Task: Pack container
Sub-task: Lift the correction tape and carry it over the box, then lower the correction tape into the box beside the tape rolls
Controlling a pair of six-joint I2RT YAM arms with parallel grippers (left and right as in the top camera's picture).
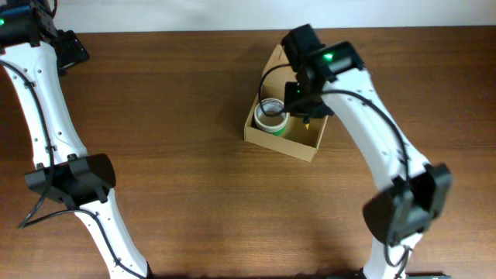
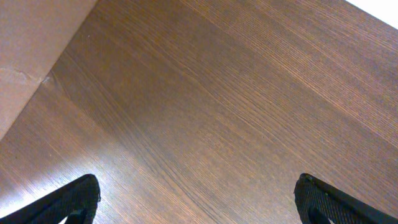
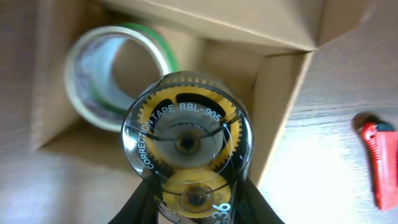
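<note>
Here, the right gripper (image 3: 198, 208) clasps a correction tape dispenser (image 3: 186, 134) over the open cardboard container (image 1: 298, 146), which sits far centre-right on the table (image 1: 194, 155) and holds a tape roll (image 3: 93, 81); the left gripper (image 2: 198, 193) is spread wide.

Tape roll (image 1: 272, 116) in the container (image 1: 283, 144), correction tape (image 3: 186, 134) in right pincer (image 3: 196, 202) above it.

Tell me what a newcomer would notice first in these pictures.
The right hand grips a clear correction tape dispenser with yellow gears over the open cardboard box, just right of centre. A tape roll with a green edge already lies inside. The left hand hangs open over the table at the far left corner.
</note>
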